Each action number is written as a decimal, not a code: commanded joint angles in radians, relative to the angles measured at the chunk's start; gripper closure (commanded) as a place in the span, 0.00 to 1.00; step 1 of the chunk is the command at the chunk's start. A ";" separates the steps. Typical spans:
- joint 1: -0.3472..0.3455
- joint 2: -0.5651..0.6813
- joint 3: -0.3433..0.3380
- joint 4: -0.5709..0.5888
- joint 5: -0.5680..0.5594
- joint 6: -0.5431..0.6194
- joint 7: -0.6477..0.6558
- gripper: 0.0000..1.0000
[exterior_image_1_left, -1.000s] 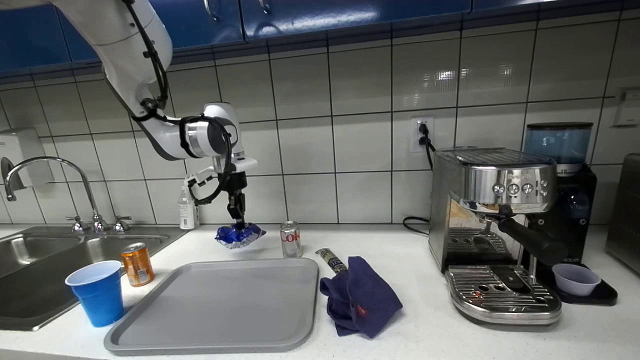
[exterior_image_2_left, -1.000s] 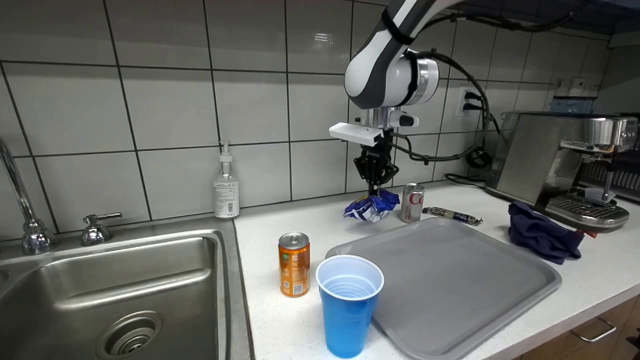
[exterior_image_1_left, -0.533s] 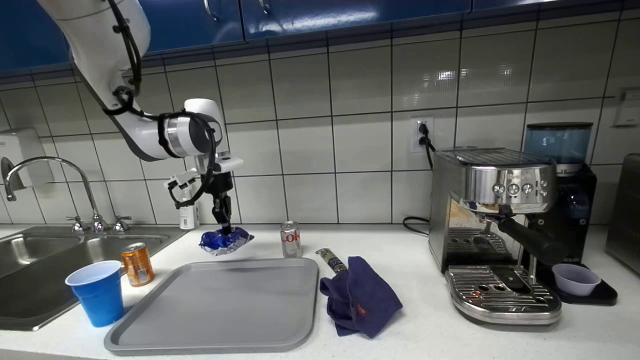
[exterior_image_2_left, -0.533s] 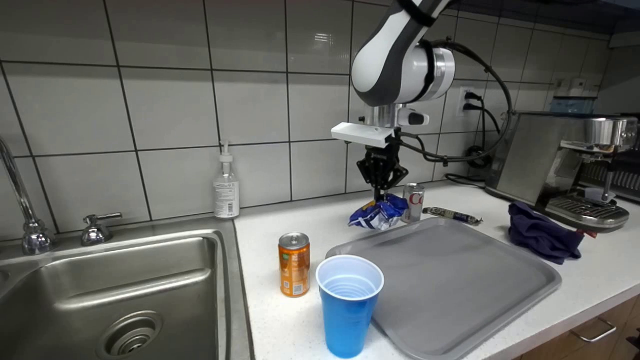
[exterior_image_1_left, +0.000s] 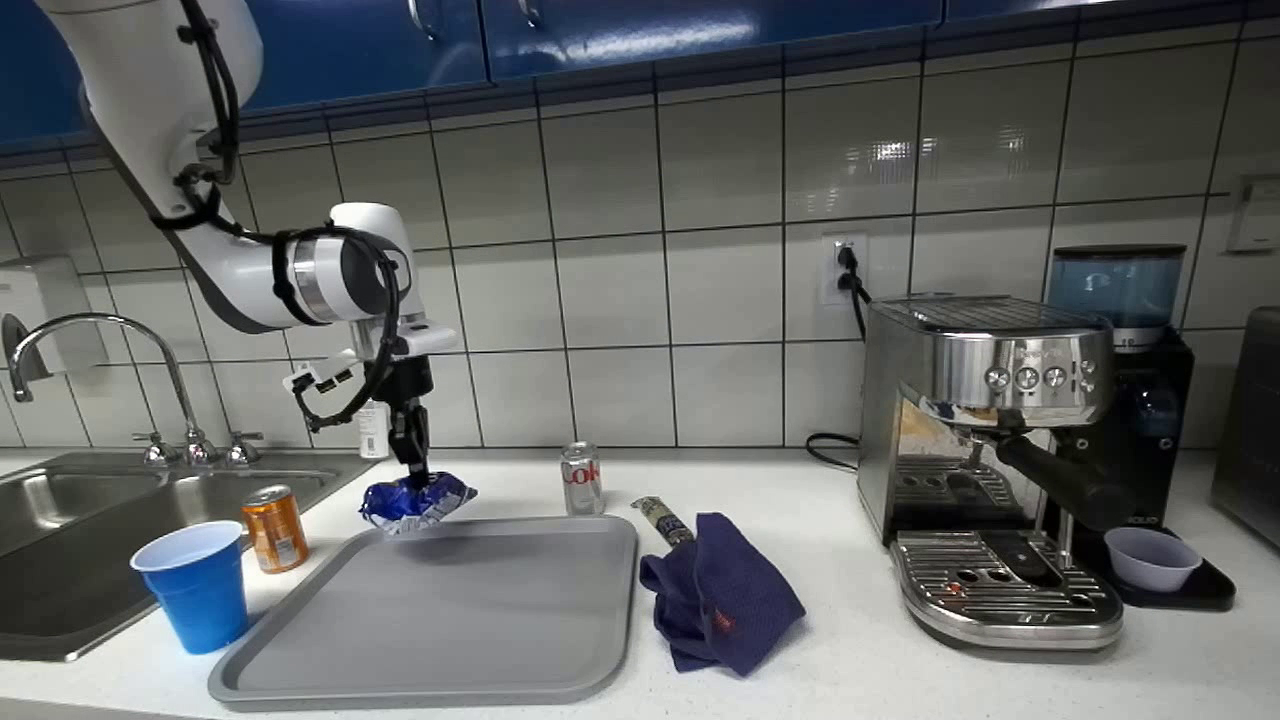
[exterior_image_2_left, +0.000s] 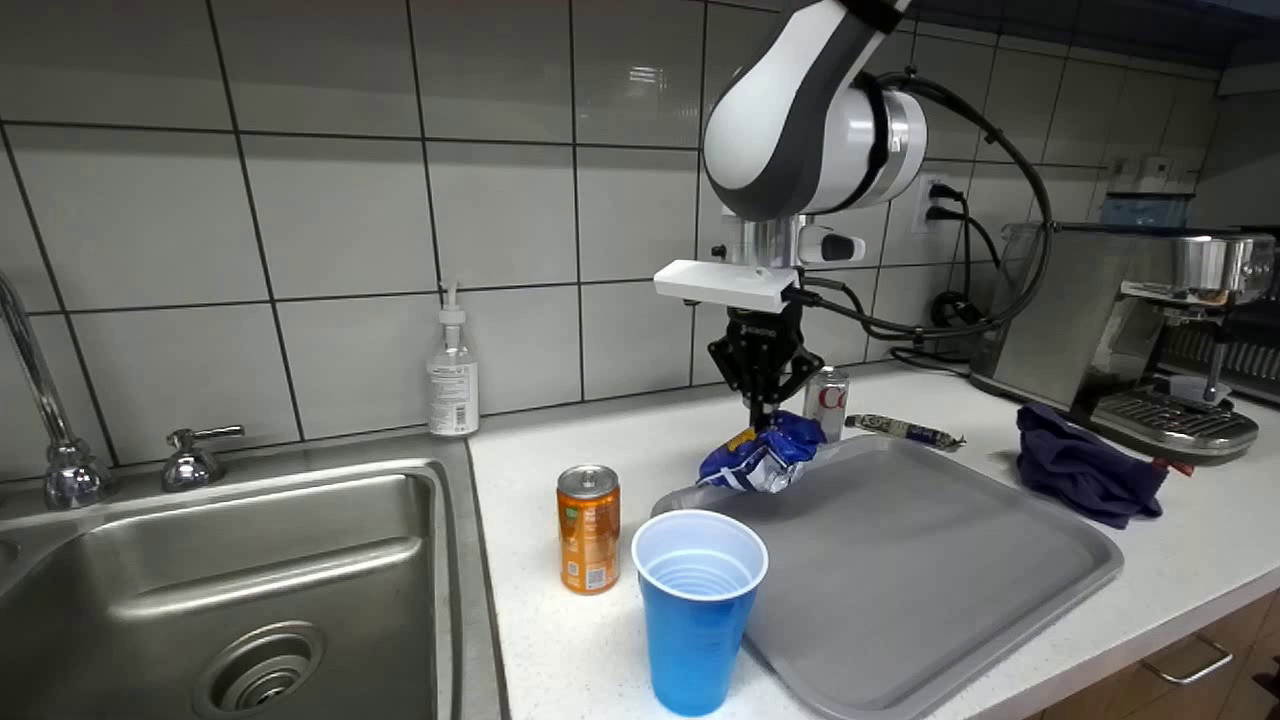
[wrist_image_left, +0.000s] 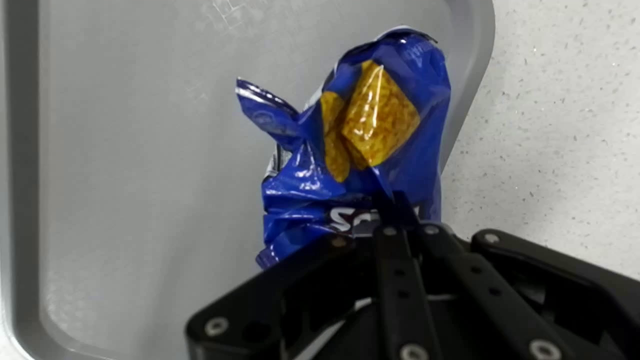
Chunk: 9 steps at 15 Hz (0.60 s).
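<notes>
A crumpled blue chip bag (wrist_image_left: 420, 100), with yellow chips printed on it and silver showing at its edges, is pinched by my gripper (wrist_image_left: 395, 207). Its black fingers are closed together on a fold of the bag's middle. In both exterior views the gripper (exterior_image_1_left: 420, 478) points down, and the bag (exterior_image_1_left: 395, 505) hangs from the fingertips at the back left corner of the grey tray (exterior_image_1_left: 430, 620). It seems to be just above the tray (exterior_image_2_left: 960, 580); whether its lower side touches the rim I cannot tell. The bag's underside is hidden in the wrist view.
An orange can (exterior_image_2_left: 588, 535) and a blue cup (exterior_image_2_left: 695, 640) stand between the sink (exterior_image_2_left: 270, 570) and the tray. Behind the tray is a Coke can (exterior_image_1_left: 582, 480). A wrapped bar (exterior_image_1_left: 662, 520), a navy cloth (exterior_image_1_left: 720, 600) and a coffee machine (exterior_image_1_left: 990, 450) lie farther right.
Still holding the bag, my gripper has travelled left in the view with the coffee machine in front, away from the Coke can. It has also come nearer the tray's corner.
</notes>
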<state>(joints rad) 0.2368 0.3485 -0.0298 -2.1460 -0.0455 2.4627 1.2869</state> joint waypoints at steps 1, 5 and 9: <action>0.008 -0.030 0.017 -0.048 -0.027 0.020 0.001 1.00; 0.019 -0.012 0.022 -0.056 -0.042 0.035 0.013 1.00; 0.026 0.001 0.020 -0.052 -0.051 0.041 0.015 1.00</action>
<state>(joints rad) 0.2588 0.3541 -0.0108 -2.1884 -0.0757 2.4842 1.2874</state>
